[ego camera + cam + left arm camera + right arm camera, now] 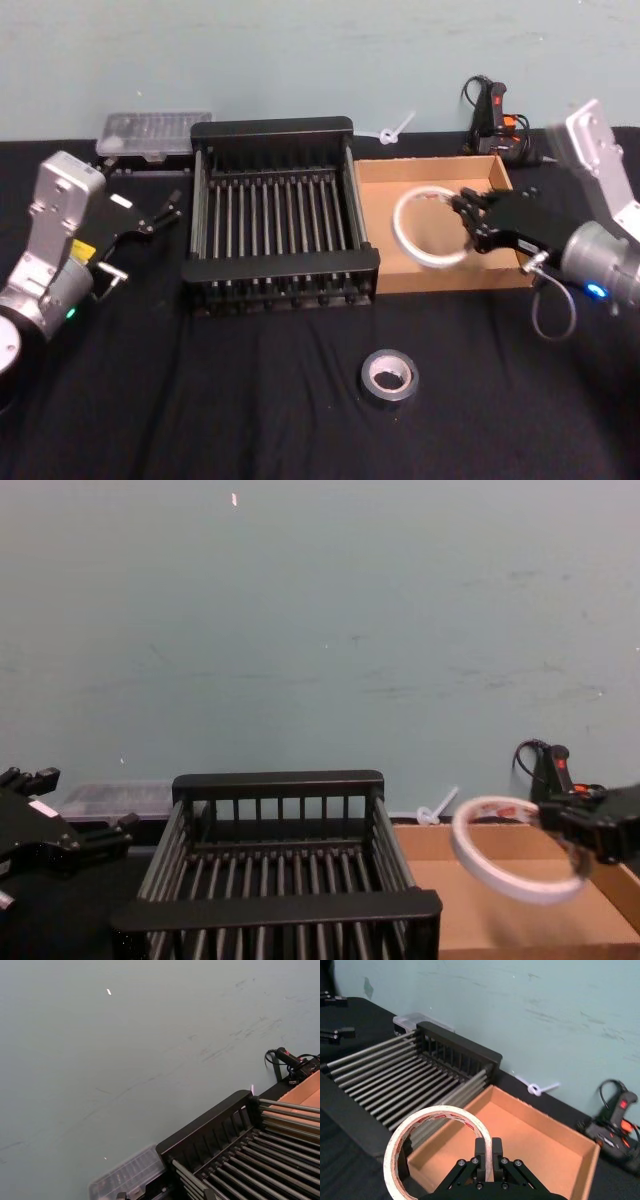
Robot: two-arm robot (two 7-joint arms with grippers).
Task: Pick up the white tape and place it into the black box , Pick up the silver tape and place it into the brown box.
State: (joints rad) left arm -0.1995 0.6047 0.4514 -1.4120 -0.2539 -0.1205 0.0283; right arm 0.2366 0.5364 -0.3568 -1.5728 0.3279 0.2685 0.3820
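Note:
The white tape (pixel 398 228) is a thin ring with red print inside, held upright above the brown box (pixel 440 278). My right gripper (pixel 465 215) is shut on the ring's rim. The right wrist view shows the fingers (pixel 482 1152) clamping the white tape (pixel 440 1111) over the cardboard floor. From the chest, the white tape (pixel 500 880) hangs just right of the black box (pixel 280 785). The black box (pixel 275 128) stands mid-table with nothing in it. The silver tape (pixel 390 396) lies flat on the cloth in front of it. My left gripper (pixel 150 215) stands open, left of the crate.
A clear plastic case (pixel 155 132) sits behind the crate's left corner. A black and orange tool (pixel 495 115) with a cable and a white zip tie (pixel 395 130) lie by the back wall. Black cloth covers the table.

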